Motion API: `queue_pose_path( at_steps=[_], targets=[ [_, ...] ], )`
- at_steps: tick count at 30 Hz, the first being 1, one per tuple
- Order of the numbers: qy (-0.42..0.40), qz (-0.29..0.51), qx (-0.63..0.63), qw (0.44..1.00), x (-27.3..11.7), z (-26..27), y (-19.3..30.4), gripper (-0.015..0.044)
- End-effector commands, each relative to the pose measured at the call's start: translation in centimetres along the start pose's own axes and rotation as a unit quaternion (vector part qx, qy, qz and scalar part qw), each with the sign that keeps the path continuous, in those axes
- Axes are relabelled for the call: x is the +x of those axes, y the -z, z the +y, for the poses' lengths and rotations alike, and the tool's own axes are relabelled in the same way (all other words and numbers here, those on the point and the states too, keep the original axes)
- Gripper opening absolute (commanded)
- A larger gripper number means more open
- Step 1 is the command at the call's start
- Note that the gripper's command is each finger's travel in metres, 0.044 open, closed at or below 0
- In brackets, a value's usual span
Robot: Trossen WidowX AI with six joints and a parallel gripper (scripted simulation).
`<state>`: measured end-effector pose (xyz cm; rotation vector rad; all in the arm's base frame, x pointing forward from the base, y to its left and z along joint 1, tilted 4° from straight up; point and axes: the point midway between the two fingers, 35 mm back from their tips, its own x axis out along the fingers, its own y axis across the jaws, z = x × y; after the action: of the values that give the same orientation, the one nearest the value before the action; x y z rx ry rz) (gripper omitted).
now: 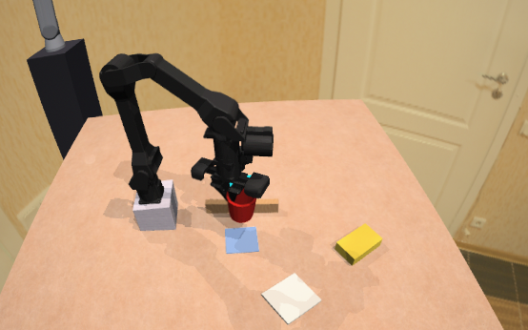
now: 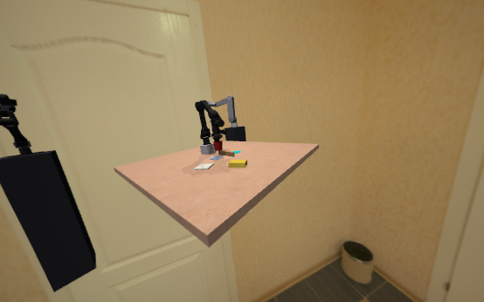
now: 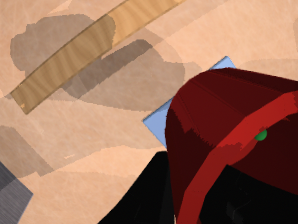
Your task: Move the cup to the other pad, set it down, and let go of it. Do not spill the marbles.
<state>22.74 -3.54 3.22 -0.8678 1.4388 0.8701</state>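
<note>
The red cup (image 1: 241, 211) (image 2: 218, 146) (image 3: 215, 100) is held off the table, close to upright. My gripper (image 1: 232, 194) (image 3: 175, 158) is shut on its wall at the rim, one finger inside and one outside. A green marble (image 3: 260, 134) shows inside the cup; other marbles are hidden. The blue pad (image 1: 241, 242) (image 2: 216, 158) (image 3: 156, 126) lies in front of the cup in the top view and is partly hidden behind it in the wrist view. The cyan pad (image 2: 237, 152) lies beyond the wooden bar, mostly hidden by the gripper in the top view.
A low wooden bar (image 1: 268, 206) (image 2: 226, 154) (image 3: 65, 62) stands between the blue and cyan pads. A yellow block (image 1: 359, 242) (image 2: 238, 163) and a white square (image 1: 292, 298) (image 2: 203, 167) lie on the table. The arm's grey base block (image 1: 156, 216) (image 3: 12, 200) is beside the bar.
</note>
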Motion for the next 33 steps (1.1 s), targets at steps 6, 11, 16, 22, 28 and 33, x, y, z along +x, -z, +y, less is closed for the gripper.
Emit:
queue_pose_path(
  at_steps=[6,11,16,22,28,33],
  targets=[
    [-0.002,-0.002,0.001,1.0,-0.1,0.8,-1.6,0.0],
    [-0.002,-0.003,0.001,1.0,-0.1,1.1,-2.4,0.0],
    [-0.002,-0.003,0.001,1.0,-0.1,1.4,-3.2,0.0],
    [-0.002,-0.003,0.001,1.0,-0.1,1.9,-4.1,0.0],
    [-0.002,-0.004,0.001,1.0,-0.2,2.3,-5.0,0.0],
    [-0.002,-0.004,0.001,1.0,-0.2,2.7,-5.8,0.0]
  ],
)
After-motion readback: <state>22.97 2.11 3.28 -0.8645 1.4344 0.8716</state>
